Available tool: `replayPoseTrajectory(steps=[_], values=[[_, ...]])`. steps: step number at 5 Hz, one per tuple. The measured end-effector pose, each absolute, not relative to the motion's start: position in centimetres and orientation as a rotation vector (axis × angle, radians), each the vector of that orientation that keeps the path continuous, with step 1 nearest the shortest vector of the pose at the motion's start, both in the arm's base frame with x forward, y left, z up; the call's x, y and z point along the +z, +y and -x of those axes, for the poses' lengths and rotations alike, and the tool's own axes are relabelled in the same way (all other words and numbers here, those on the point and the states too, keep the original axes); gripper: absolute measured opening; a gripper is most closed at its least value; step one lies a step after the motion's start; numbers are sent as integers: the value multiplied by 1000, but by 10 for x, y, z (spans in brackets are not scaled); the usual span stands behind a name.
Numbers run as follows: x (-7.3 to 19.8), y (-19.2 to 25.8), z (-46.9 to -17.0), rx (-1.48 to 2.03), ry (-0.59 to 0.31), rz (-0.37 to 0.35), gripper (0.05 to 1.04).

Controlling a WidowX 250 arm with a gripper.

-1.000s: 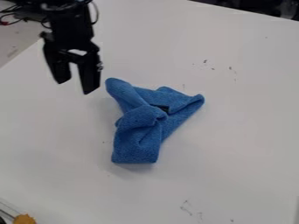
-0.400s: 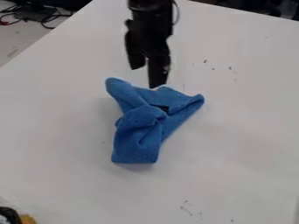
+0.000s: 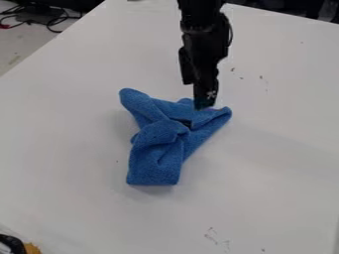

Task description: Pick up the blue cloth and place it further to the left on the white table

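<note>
We see a white worktop (image 3: 271,168), the black arm (image 3: 200,17) entering from the top edge. Near the middle lies a crumpled blue cloth (image 3: 154,158). The claw (image 3: 197,95) hangs at its upper right edge, released, tips apart; we cannot tell whether they touch. A small dark patch (image 3: 186,122) shows between folds.

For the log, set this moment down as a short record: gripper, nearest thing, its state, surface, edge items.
gripper: black gripper, fingers apart, above the cloth's upper right part
nearest thing: blue cloth
contact: cannot be told from this angle
cloth state: twisted and folded over itself
in the folds: small dark piece, identity unclear
surface: white table with small dark marks
lower left corner: orange-yellow item, cut off by the view's edge
</note>
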State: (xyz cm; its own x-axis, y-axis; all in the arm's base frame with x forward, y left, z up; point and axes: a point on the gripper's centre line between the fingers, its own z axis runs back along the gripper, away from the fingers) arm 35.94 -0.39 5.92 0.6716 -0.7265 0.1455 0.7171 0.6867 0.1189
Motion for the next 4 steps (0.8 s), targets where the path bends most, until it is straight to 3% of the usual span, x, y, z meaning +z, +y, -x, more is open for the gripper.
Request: replayPoseTrajectory(steps=[1, 4], values=[[48, -1, -356, -834, -224, -43, 999], [30, 9, -339, -867, -47, 20, 999]])
